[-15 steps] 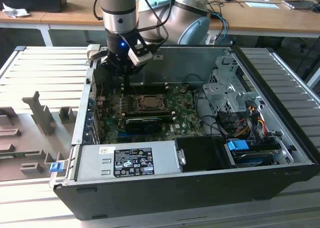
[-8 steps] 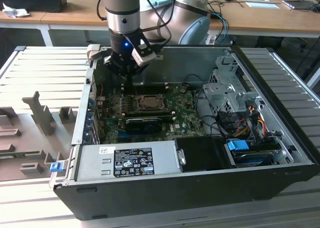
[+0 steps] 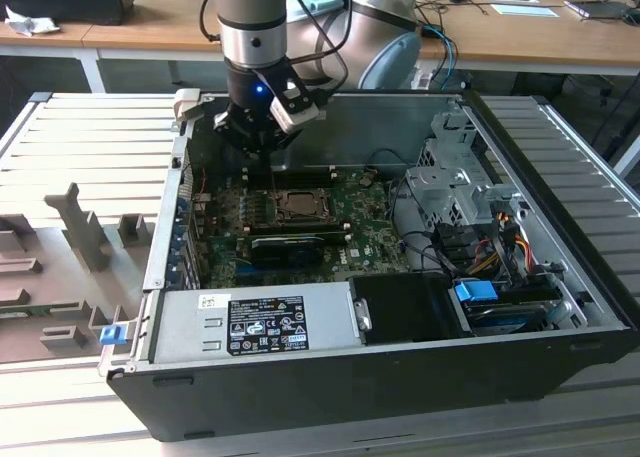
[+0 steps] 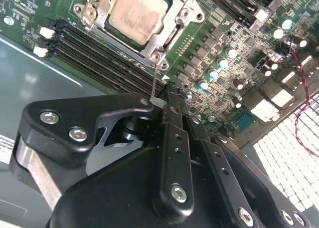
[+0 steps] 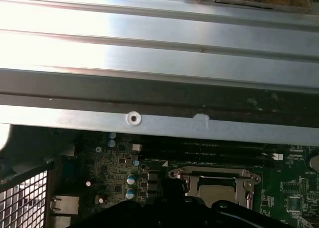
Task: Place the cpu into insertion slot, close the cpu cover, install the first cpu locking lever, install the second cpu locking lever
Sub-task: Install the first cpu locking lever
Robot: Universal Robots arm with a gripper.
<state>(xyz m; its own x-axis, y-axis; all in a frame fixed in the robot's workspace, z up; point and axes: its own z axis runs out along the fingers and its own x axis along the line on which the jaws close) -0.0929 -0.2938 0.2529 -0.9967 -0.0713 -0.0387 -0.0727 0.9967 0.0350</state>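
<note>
The gripper (image 4: 167,98) is clenching a cpu locking lever (image 4: 153,78) at a corner of the closed cpu cover (image 4: 168,36); it probably needs pressing down and hooking.

In the second wrist view the top edge cuts off the far part of the chip (image 4: 137,16) and of the cover (image 4: 162,37) round it. The gripper (image 4: 168,96), a black bulk across the lower half, hides the board (image 4: 234,63) beneath it. The thin lever (image 4: 155,78) runs down to the gripper's tip, touching or just beside it; which cannot be told. In the first wrist view that dark body covers the near side of the socket (image 5: 214,180), and the case wall (image 5: 159,48) blocks all beyond. In the exterior view the arm (image 3: 250,17) is cut by the top edge, and the socket is too small there to tell how its levers sit.
</note>
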